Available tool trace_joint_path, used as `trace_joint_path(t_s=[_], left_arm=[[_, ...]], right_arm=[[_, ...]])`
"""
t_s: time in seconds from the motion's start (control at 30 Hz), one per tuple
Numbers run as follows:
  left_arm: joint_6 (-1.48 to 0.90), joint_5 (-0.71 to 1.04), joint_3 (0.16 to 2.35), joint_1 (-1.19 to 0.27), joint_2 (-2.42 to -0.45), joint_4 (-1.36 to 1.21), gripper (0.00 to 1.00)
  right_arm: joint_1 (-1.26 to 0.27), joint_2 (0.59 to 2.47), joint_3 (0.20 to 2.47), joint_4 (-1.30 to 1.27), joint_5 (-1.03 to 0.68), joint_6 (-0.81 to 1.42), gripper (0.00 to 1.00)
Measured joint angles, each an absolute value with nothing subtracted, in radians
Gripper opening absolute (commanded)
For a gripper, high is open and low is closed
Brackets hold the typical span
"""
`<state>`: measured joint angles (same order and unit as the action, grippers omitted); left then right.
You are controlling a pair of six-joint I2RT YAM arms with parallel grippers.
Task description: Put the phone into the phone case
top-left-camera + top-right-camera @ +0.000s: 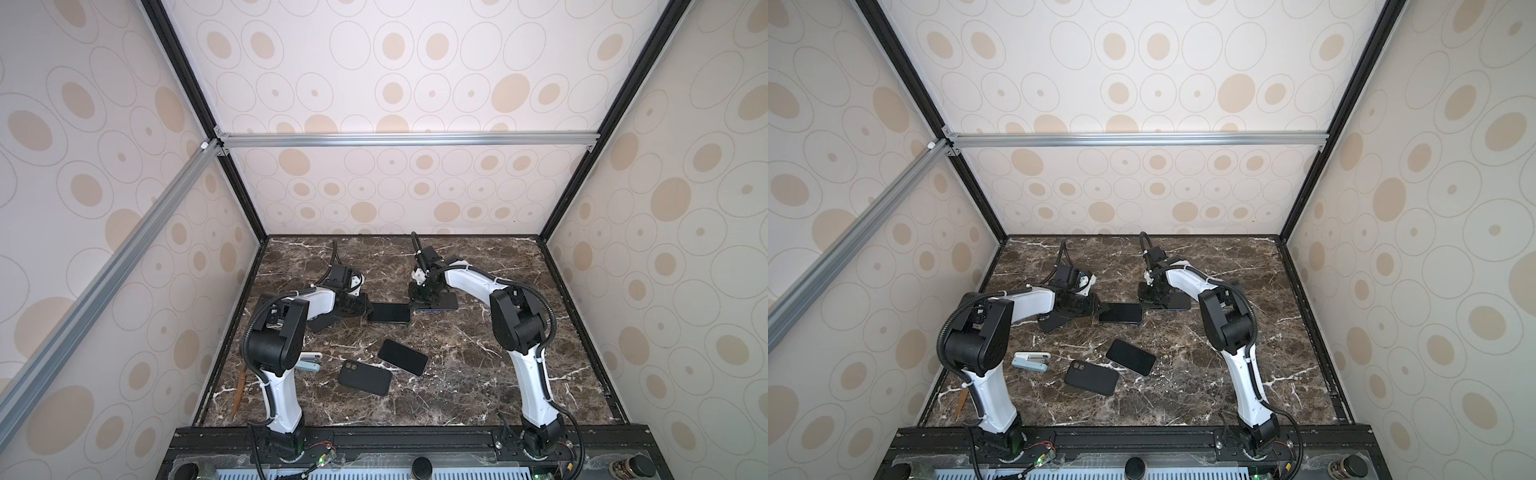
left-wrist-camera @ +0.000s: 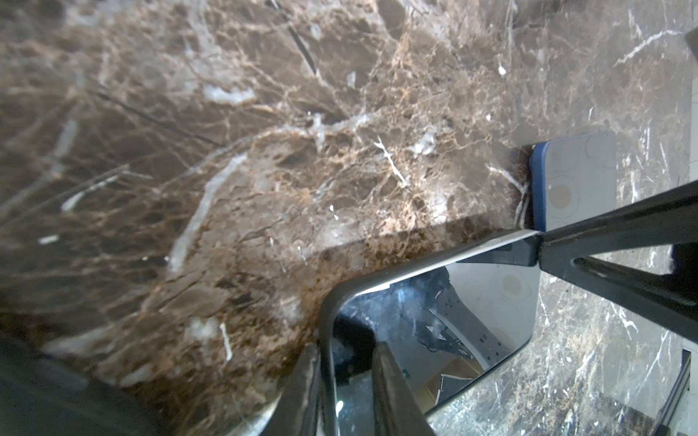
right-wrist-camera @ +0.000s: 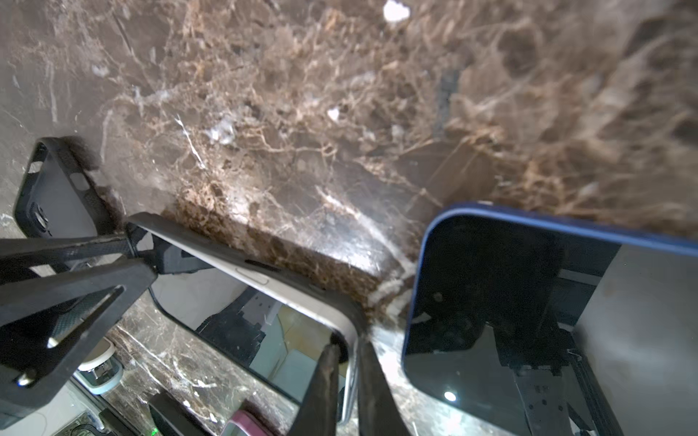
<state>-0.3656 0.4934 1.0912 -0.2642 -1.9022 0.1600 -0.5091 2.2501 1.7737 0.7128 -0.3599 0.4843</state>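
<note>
Two arms, bent low, share one phone (image 1: 388, 312).
The left pincer (image 1: 368, 309) and right pincer (image 1: 412, 306) clench its ends; one blue phone (image 1: 449, 302) beside it, one black phone (image 1: 402, 356) near.

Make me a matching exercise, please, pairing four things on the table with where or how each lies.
1 middle phone
2 blue-edged phone
3 pale blue stapler
4 front phone

A back up, lenses showing
B beside the left arm
C pinched between left fingers and right fingers
D partly under the right arm

Pairs: 1-C, 2-D, 3-B, 4-A
</note>
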Motion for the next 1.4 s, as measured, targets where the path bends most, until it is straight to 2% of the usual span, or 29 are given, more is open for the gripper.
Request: trace_joint_path(t_s=[0.67, 1.2, 1.4], left_arm=[[-0.365, 0.496, 1.104, -0.263, -1.908, 0.179, 0.24], [-0.363, 0.495, 1.106, -0.263, -1.908, 0.183, 0.24], [-0.362, 0.495, 1.106, -0.263, -1.908, 0.184, 0.24]], right_arm=[[-0.512, 2.248, 1.750, 0.691, -0.355, 0.473, 0.08], [-0.567, 2.287, 1.856, 0.801, -0.206, 0.460, 0.07], [-0.569, 2.312, 1.905, 0.846, -0.200, 0.474, 0.07]])
